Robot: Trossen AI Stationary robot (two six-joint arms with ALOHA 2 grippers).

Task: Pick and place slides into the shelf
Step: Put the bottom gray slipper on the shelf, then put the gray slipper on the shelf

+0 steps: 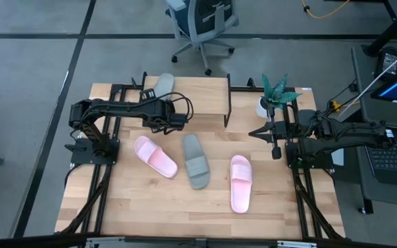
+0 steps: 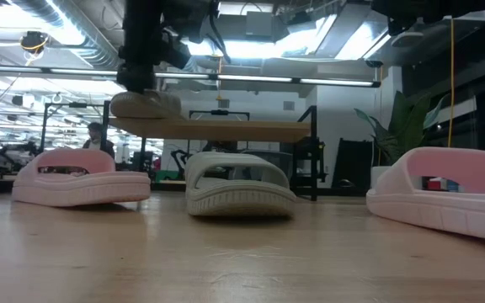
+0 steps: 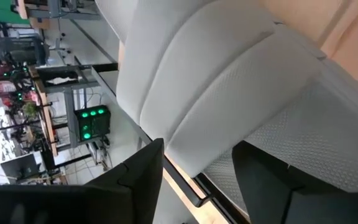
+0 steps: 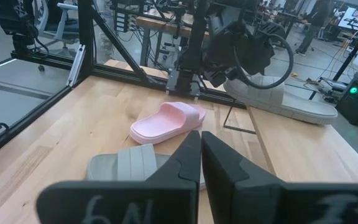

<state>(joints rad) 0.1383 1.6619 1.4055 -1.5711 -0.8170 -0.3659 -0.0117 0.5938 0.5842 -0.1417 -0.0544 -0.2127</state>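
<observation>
The shelf (image 1: 202, 96) stands at the table's far middle. One grey-green slide (image 1: 165, 83) lies sole-down on the left end of its plank top (image 2: 251, 130). My left gripper (image 3: 197, 155) hovers at that slide (image 3: 229, 68), open, one finger on each side of its edge; no touch shows. Two pink slides (image 1: 156, 157) (image 1: 240, 182) and a second grey-green slide (image 1: 196, 160) rest on their soles on the table in front of the shelf. My right gripper (image 4: 201, 134) waits shut and empty near the table's right side.
A potted plant (image 1: 278, 93) stands at the far right, next to the shelf. Black frame rails (image 1: 98, 200) run along the table's left and right edges. An office chair (image 1: 198, 27) stands beyond the far edge. Bare wood lies toward the near edge.
</observation>
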